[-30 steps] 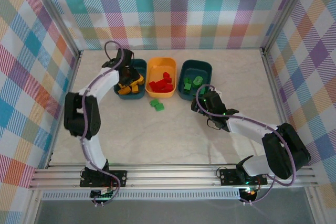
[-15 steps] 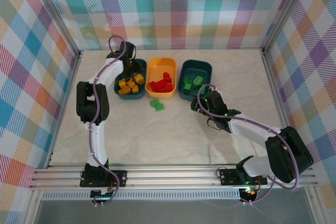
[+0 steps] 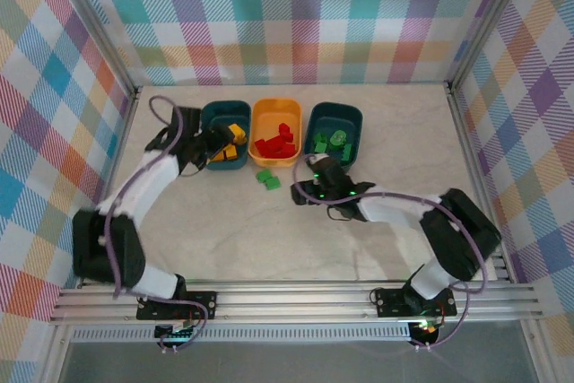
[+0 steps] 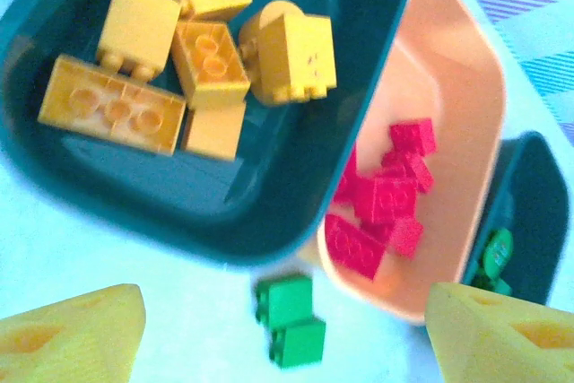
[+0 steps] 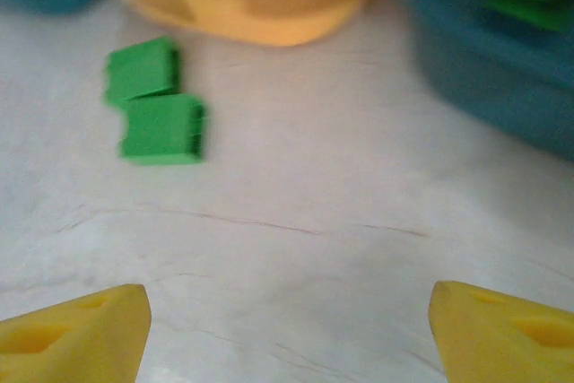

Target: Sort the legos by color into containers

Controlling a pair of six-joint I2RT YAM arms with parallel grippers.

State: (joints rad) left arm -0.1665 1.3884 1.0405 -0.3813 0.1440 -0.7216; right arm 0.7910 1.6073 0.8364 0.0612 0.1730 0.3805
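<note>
When the left arm pulled back from the dark tub on the left [image 3: 208,112], the left claw [image 3: 206,145] was wide open and held nothing. A moment before, it hung right over this tub. Now it sat by the tub's near left side. The yellow blocks [image 4: 211,65] lay in a pile inside the tub, so I think the left arm was done putting one in there.

The right arm had moved too. It had been next to the dark tub on the right [image 3: 336,108], and it swung to the left over the desk [image 3: 269,239]. The right claw [image 5: 287,334] was wide open as well, with only bare desk between its tips. It pointed toward the two green blocks [image 5: 154,100] that lay touching each other on the desk, just in front of the orange tub [image 3: 274,105]. It was near them but not yet at them.

The red blocks [image 3: 276,143] were in the orange tub, and some green blocks [image 3: 332,141] were in the right tub. So the two green ones looked like the last blocks left out. I think the right claw needed to grab them next and drop them in with the other green ones.
</note>
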